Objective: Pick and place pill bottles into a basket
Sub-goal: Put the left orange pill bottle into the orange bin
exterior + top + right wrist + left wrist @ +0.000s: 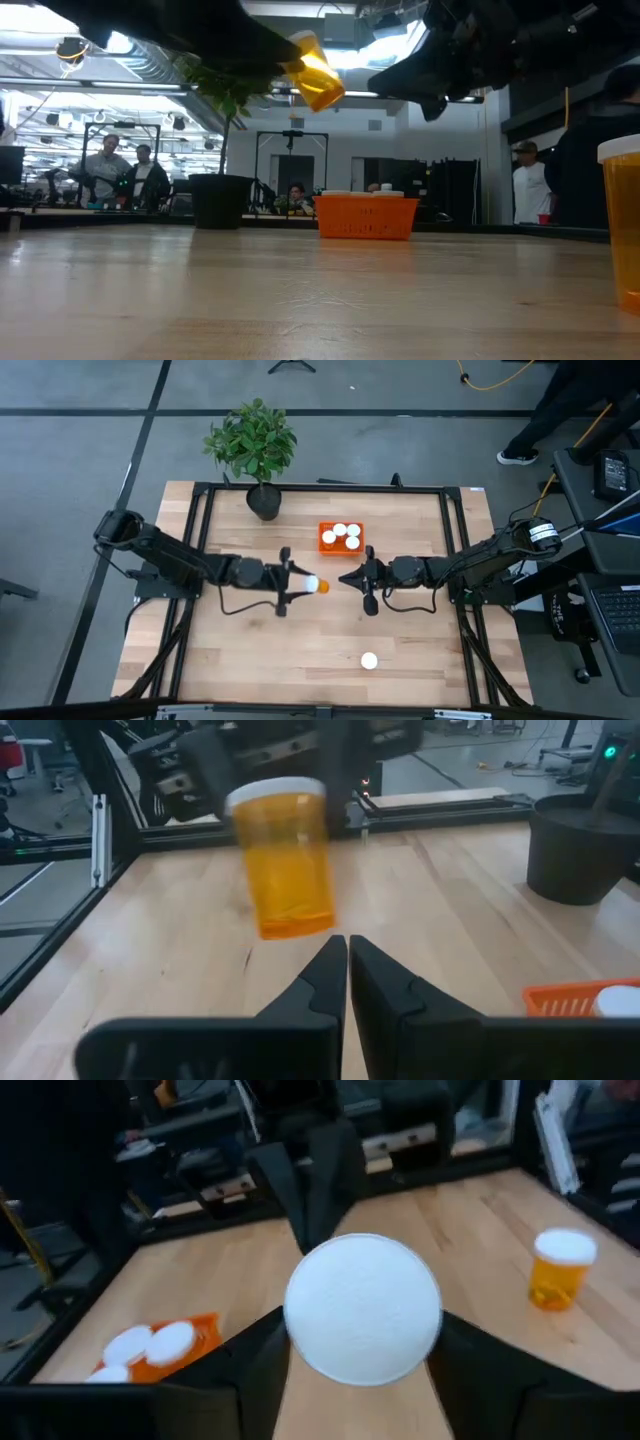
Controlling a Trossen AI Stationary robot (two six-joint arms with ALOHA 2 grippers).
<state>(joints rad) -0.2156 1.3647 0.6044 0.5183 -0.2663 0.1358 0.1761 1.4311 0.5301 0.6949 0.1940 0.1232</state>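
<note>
One bottle (369,660) is sitting alone near the front edge. Mid-table, the left gripper (303,584) is gripping a bottle (317,585) up in the air, and the right gripper (347,578) is facing it, clamped shut on nothing. Further back, the basket (326,546) is holding four bottles (341,536).

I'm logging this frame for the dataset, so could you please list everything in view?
Pill bottles: six, orange with white caps; four in the basket, one held in the air, one standing near the table's front edge.
Basket: one, bright orange, table's back centre.
Potted plant: one, green in dark pot, back left.
Table: one, pale wood.
People: several, in the room behind.
Left gripper: shut on the held bottle.
Right gripper: shut, empty, facing it.
</note>
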